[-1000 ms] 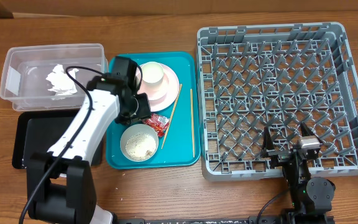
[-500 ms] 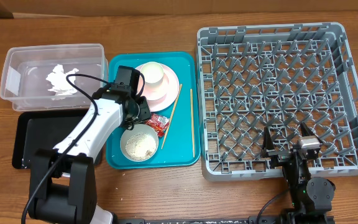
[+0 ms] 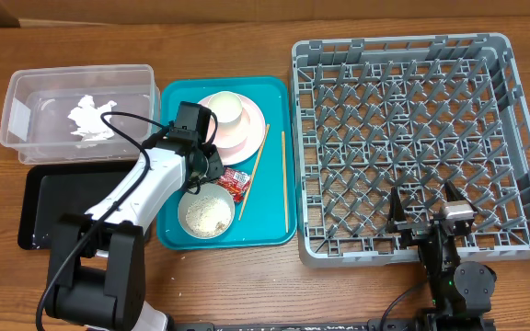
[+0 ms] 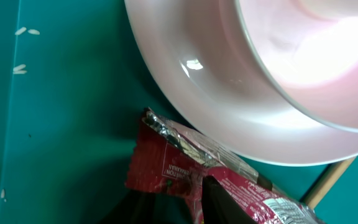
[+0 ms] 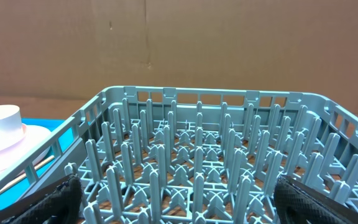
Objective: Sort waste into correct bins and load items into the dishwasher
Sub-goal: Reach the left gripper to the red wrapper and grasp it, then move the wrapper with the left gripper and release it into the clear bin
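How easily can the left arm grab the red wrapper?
Probably yes, easily: its tool is right at the red wrapper, with nothing on top; the pink plate, the rice bowl and a chopstick crowd it.

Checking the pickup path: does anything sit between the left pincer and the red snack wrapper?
Nothing visible does. The left pincer straddles the red snack wrapper; the pink plate borders it but is not between them.
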Action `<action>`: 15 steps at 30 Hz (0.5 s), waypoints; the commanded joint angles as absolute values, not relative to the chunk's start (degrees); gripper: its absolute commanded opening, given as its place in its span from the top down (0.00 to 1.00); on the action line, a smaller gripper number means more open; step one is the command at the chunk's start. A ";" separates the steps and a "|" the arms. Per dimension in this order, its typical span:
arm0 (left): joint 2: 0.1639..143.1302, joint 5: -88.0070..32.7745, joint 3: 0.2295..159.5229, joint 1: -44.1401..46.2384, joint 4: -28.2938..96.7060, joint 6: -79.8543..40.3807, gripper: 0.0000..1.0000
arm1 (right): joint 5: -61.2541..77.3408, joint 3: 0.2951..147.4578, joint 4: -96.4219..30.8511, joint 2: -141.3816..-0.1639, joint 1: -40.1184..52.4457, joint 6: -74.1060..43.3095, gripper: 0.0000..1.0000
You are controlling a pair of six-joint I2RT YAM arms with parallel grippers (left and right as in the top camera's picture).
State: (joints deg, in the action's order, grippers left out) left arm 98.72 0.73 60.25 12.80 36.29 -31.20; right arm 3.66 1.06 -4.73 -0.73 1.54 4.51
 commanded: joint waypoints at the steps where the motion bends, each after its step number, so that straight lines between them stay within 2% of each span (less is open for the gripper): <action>1: 99.37 2.20 58.61 13.17 35.05 -31.24 0.74 | 3.77 0.45 -4.45 -0.16 1.54 4.56 0.00; 6: 99.37 3.01 58.54 13.17 34.98 -31.29 0.83 | 3.77 0.45 -4.45 -0.16 1.54 4.56 0.00; 10: 99.37 3.01 58.54 13.17 34.96 -31.29 0.96 | 3.77 0.45 -4.45 -0.16 1.54 4.56 0.00; 15: 99.18 2.98 59.79 13.10 34.92 -29.82 0.96 | 3.75 0.45 -4.45 -0.16 1.54 4.56 0.00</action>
State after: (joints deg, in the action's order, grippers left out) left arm 98.72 2.02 58.92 12.78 34.79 -31.38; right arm 3.64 1.06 -4.73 -0.73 1.54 4.51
